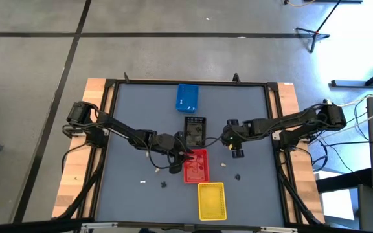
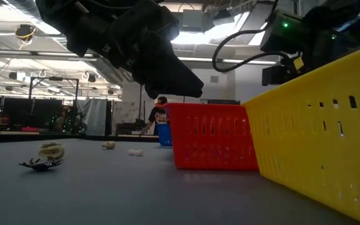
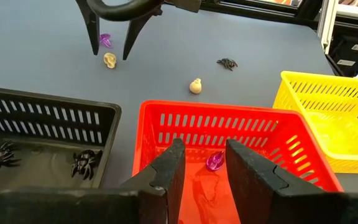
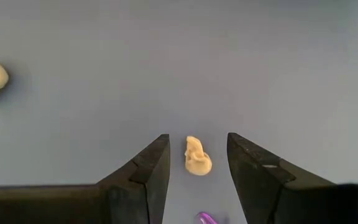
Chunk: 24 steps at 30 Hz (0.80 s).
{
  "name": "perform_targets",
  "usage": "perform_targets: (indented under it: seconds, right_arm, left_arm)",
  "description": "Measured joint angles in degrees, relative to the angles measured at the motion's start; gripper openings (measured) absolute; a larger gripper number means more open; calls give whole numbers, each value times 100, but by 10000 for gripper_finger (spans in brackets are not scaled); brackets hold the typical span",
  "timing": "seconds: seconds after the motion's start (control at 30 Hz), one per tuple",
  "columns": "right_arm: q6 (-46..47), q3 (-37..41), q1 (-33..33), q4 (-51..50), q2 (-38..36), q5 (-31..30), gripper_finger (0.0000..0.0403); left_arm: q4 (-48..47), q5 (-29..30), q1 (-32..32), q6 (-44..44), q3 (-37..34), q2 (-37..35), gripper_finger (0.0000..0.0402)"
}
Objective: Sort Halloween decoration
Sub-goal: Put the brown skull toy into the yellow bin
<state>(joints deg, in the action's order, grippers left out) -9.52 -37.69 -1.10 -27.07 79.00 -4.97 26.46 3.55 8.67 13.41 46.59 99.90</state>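
Currently we're hovering the right tool (image 4: pixel 197 163) with jaws apart, empty, straddling a small cream skull-shaped plastic piece (image 4: pixel 197 157) lying on the grey surface (image 4: pixel 166 62), directly below. Left tool (image 3: pixel 205 163), part open and empty, is hanging over the red slotted plastic tray (image 3: pixel 278 124).

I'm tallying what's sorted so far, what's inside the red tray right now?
The red tray holds one small purple piece, seen between the open left gripper fingers above it. The near part of the tray floor is covered by the gripper.
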Motion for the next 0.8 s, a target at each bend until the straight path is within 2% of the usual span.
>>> perform_targets:
  seconds: [0.47, 0.8]
  right_arm:
    - [0, 16, 2, 1, 2, -58, 159]
    - [225, 641, 0, 694, -6, -166, 159]
  left_arm:
    - [2, 0, -2, 0, 0, -4, 108]
    - [5, 0, -2, -2, 0, -4, 108]
